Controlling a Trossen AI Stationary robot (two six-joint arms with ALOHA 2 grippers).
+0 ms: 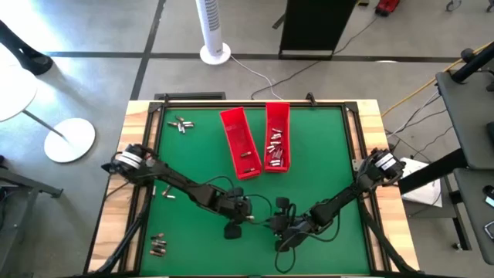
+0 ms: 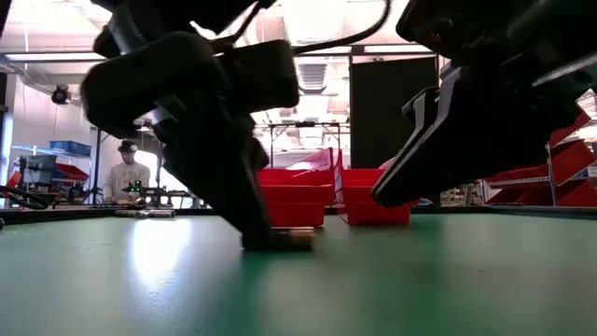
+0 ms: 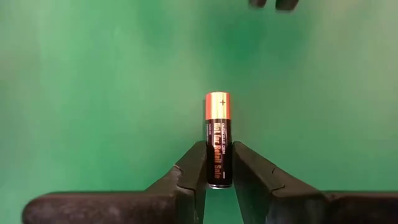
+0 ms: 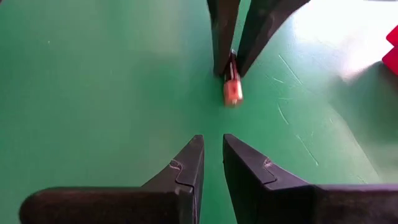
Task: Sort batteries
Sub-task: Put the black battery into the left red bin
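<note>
A black battery with a copper top (image 3: 218,137) lies on the green mat near the table's front middle, between the fingers of my left gripper (image 3: 219,152), which is shut on it. In the low view the battery (image 2: 300,237) lies level on the mat under that gripper (image 2: 256,219). My right gripper (image 4: 213,146) hovers just to its right, fingers a narrow gap apart with nothing between them, pointing at the battery (image 4: 232,90). Two long red trays (image 1: 239,143) (image 1: 277,116) lie at the far middle; the right one holds several batteries (image 1: 275,152). My left gripper pinches the battery's black flat-end half (image 3: 219,175) between its two fingers. The fingers slant down from the table's left and run along the battery, whose copper end (image 3: 217,106) sticks out past the fingertips. The battery lies level on the mat.
Loose batteries lie at the far left (image 1: 181,123), the near left corner (image 1: 158,245) and by the left arm (image 1: 168,197). The mat between the grippers and the trays is bare. Wooden borders (image 1: 370,123) frame the mat.
</note>
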